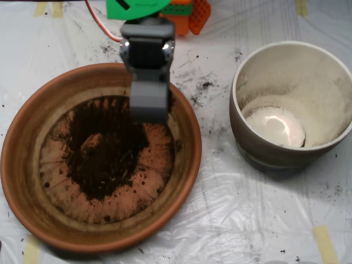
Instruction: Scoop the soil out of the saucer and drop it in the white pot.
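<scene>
Right, overhead view, one camera. Saucer (22, 165) sits at about 8 o'clock in frame, big orange dish. Soil (104, 151) lies in a dark patch across the middle of its base, thicker toward 12 o'clock, thin crumbs trailing to 5 o'clock; bare ridged clay shows at 3, 6 and 9 o'clock around it. White pot (258, 148) stands at 2 o'clock of frame, well apart from the saucer, upright. Its inside looks dusty and stained but holds no visible soil; pale bottom is clear. Scoop (148, 107) comes in from 12 o'clock, grey body over the saucer's upper rim, lower end at the top edge of the soil patch. Whether it touches the soil can't be judged from above. Jaw state: can't tell, the shells face down and away from camera. Loose crumbs (203, 85) are scattered on the plastic sheet (231, 220) between saucer and pot. Tape strips (324, 242) hold the sheet corners.

Progress, as a judgement: early. Nothing delivered to the pot so far as seen; most of the soil is left in the saucer. Remaining: carry this load toward 3 o'clock, release over pot, repeat.
</scene>
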You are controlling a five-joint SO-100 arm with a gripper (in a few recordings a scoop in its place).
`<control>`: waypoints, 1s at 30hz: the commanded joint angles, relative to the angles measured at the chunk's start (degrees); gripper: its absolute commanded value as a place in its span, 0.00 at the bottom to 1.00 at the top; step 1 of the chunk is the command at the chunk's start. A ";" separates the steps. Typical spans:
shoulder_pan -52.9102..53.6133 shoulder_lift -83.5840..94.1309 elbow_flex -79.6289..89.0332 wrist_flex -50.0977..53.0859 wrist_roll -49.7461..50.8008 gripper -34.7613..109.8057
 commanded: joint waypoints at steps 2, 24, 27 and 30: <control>-6.42 6.42 -2.02 1.85 -1.85 0.24; -33.93 9.93 -10.46 5.62 -8.88 0.24; -34.01 7.29 -7.82 2.46 -9.23 0.24; -33.57 5.01 -5.54 -0.18 -9.76 0.24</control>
